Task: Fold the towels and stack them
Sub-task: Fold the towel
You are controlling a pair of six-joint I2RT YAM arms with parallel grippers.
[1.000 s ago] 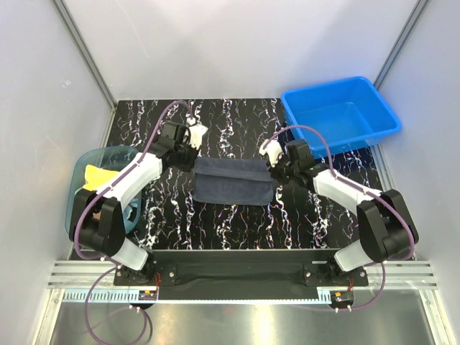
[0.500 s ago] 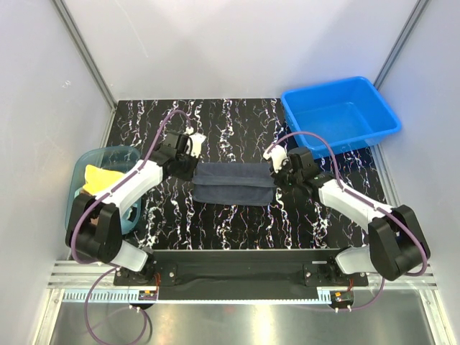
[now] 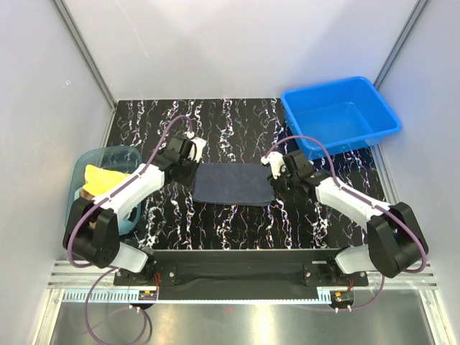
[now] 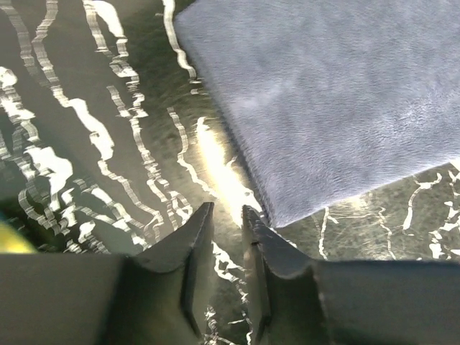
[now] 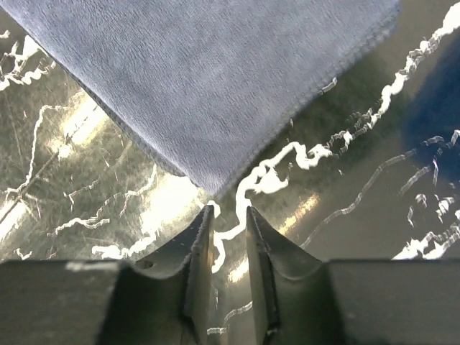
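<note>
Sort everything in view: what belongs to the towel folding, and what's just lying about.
Belongs to the job: dark slate-blue towel, flat on the table; yellow towel, bunched in the teal tub.
Just lying about: teal tub; blue plastic bin.

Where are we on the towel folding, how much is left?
Done: the dark blue towel lies folded flat on the table. In hand: nothing; the left gripper and right gripper sit at its corners, jaws apart. Left: the yellow towel is bunched in the teal tub; no stack yet.
</note>
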